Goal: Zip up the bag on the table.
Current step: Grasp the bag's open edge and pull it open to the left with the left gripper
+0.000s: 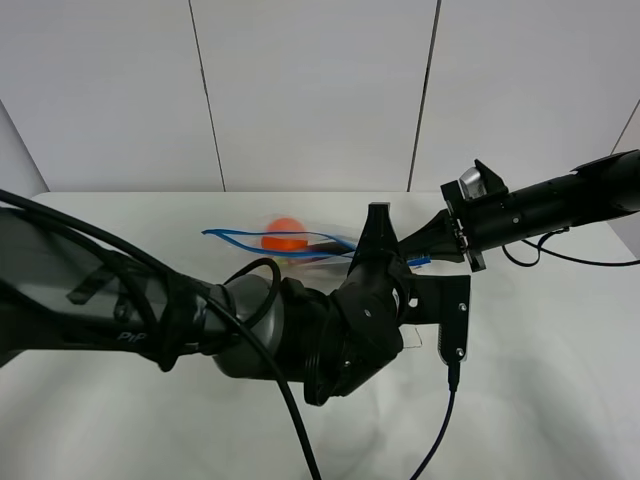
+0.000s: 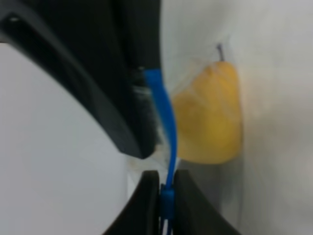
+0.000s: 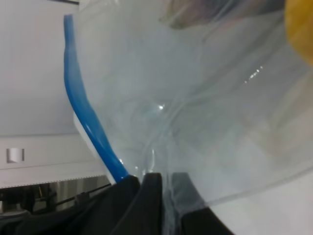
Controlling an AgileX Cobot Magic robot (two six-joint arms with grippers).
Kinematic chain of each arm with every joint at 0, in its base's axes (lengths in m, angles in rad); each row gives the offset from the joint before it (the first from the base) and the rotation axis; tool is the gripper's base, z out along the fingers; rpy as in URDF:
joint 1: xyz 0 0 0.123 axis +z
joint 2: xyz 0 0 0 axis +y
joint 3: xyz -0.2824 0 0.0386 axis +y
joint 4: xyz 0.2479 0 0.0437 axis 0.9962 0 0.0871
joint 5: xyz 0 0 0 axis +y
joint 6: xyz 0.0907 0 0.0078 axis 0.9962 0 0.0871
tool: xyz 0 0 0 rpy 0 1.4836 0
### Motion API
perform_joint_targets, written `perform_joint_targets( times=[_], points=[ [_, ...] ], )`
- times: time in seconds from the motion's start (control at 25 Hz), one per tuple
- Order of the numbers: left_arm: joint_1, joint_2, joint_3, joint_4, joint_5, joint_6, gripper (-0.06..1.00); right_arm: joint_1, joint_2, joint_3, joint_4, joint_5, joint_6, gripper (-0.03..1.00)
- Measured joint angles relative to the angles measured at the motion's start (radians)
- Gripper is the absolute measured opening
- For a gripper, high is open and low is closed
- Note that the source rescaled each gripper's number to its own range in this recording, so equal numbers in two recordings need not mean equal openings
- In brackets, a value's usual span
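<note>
The clear crinkly plastic zip bag [image 1: 310, 250] is showing blurred at the centre of the frame, over the wide white matte surface [image 1: 560, 380], with a round orange fruit [image 1: 284, 240] inside. The left hand [image 2: 167, 198] is pinching its thin blue zipper strip [image 2: 166, 122] tightly, beside a yellow fruit [image 2: 210, 117]. The right hand [image 3: 165, 196] is clamping the bag's clear edge.

The left arm [image 1: 250, 320] hides much of the bag [image 1: 320, 248] (orange fruit [image 1: 285, 238] blurred).
</note>
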Motion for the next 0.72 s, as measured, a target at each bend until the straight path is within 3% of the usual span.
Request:
perform_joint_targets(
  times=[0.12, 0.44, 0.72],
  points=[
    [0.001, -0.006, 0.0, -0.016, 0.001, 0.045, 0.0, 0.0, 0.0, -0.001, -0.001, 0.007, 0.0, 0.0],
    [0.053, -0.016, 0.0, -0.179, 0.007, 0.249, 0.0, 0.0, 0.0, -0.001, -0.017, -0.011, 0.005, 0.0],
    [0.101, -0.028, 0.0, -0.235, 0.056, 0.308, 0.0, 0.0, 0.0, -0.002, -0.029, -0.016, 0.015, 0.0]
  ],
)
